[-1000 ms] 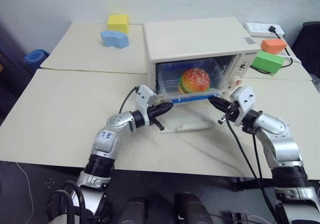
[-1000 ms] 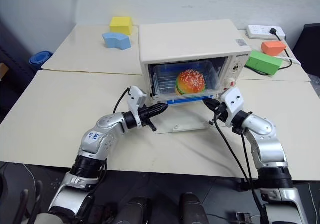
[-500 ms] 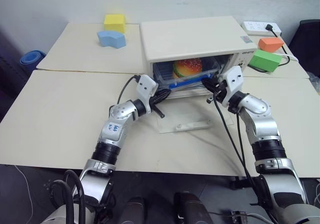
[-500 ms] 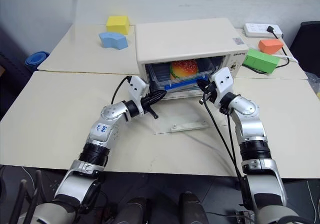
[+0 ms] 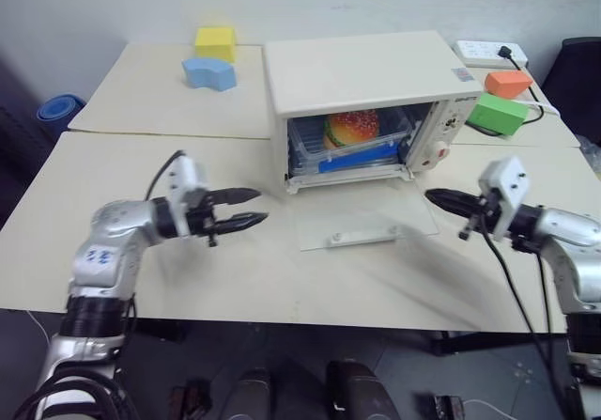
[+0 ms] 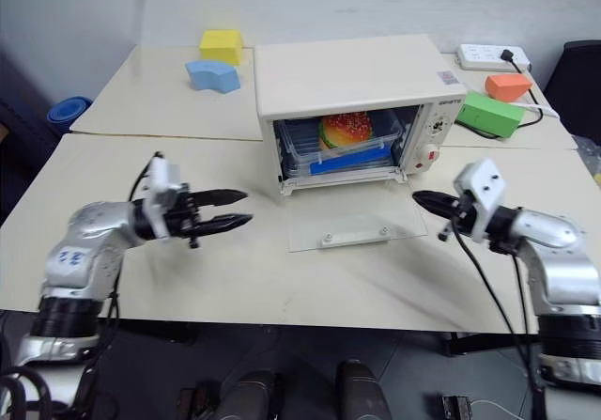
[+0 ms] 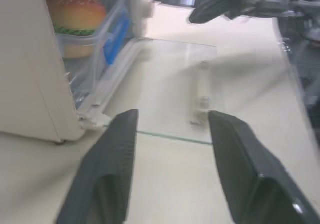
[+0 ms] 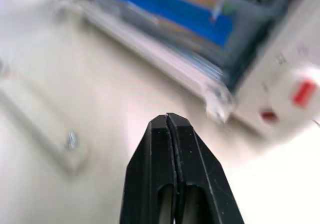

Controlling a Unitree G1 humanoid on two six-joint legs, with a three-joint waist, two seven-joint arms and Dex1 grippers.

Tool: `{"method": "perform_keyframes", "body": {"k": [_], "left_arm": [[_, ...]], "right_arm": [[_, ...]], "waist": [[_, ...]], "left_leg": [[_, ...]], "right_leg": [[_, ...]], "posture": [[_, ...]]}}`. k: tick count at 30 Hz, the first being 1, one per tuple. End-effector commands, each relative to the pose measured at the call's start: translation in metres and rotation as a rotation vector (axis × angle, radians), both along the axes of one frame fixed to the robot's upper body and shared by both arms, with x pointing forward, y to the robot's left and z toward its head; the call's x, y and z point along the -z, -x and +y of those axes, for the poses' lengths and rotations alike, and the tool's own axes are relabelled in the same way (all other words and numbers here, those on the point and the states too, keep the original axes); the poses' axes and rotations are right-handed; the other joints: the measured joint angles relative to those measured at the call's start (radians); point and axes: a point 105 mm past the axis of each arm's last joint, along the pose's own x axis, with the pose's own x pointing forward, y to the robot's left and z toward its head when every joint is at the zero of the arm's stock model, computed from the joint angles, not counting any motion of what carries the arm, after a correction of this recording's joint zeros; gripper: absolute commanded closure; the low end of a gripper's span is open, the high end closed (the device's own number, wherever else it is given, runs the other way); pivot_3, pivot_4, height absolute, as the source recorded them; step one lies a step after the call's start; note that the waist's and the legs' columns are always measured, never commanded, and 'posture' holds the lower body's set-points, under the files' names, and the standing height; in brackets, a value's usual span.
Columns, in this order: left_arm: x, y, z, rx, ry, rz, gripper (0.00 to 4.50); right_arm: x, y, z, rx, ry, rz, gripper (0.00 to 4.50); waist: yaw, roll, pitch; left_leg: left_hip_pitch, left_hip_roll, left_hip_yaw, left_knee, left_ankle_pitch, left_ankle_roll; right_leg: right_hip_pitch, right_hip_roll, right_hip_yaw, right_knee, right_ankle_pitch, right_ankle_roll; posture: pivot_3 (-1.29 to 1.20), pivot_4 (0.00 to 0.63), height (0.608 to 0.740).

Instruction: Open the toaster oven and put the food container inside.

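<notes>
Food container (image 5: 354,138) inside open toaster oven (image 5: 362,86), right fingers (image 8: 172,149) pressed together

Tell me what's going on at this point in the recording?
A two-armed robot is working at a toaster oven on a table. The oven's glass door lies open flat, and the food container with the toy hamburger sits inside the cavity. Neither gripper holds anything: the left gripper hovers open over the table left of the door, and the right gripper is shut, off the oven's right front corner. The container looks placed; the door is not closed.
</notes>
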Motion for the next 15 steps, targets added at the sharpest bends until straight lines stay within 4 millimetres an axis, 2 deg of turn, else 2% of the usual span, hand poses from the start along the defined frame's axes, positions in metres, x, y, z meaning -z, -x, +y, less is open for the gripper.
{"method": "perform_keyframes", "body": {"k": [1,4,5,8,10,15], "left_arm": [[-0.016,0.018,0.012,0.084,0.009,-0.046,1.01],[-0.016,0.025,0.016,0.131,-0.024,-0.038,0.18],[-0.015,0.025,0.017,0.135,-0.026,-0.013,0.02],[-0.014,0.023,0.020,0.131,-0.010,0.040,0.02],[-0.014,0.024,0.019,0.137,-0.004,0.047,0.02],[-0.026,0.019,0.020,0.073,0.078,0.007,0.02]], "right_arm": [[0.012,0.006,-0.030,-0.009,0.077,-0.004,4.50],[0.030,0.004,-0.032,-0.063,0.063,0.025,4.50],[0.035,0.003,-0.030,-0.084,0.065,0.026,4.50],[0.051,-0.005,-0.016,-0.127,0.017,0.031,4.50],[0.053,-0.008,-0.008,-0.146,-0.007,0.011,4.50],[0.036,-0.014,0.006,-0.150,-0.166,-0.088,4.50]], "waist": [[-0.001,0.000,0.000],[-0.002,0.000,0.000],[-0.004,0.001,0.000],[-0.017,0.001,0.000],[-0.024,0.001,0.001],[-0.025,0.001,0.001]], "left_leg": [[0.000,0.000,0.000,0.000,-0.001,0.001],[0.001,0.000,0.000,0.000,-0.001,0.003],[0.001,0.000,0.001,0.000,-0.001,0.003],[0.001,0.002,0.001,0.000,-0.001,0.002],[0.001,0.002,0.000,0.000,0.000,0.001],[0.000,0.002,0.000,0.000,0.001,-0.001]], "right_leg": [[0.000,0.000,0.000,0.000,0.000,0.000],[0.000,0.000,0.000,0.001,0.000,0.000],[0.000,0.000,0.000,0.001,0.000,0.000],[0.000,0.001,0.000,0.002,0.000,0.000],[-0.001,0.001,0.000,0.002,0.000,0.000],[-0.001,0.001,0.000,0.002,0.000,0.000]], "posture": [[0.00,0.150,0.740],[0.00,0.150,0.740],[0.00,0.150,0.740],[0.00,0.150,0.740],[0.00,0.150,0.740],[0.00,0.150,0.740]]}}
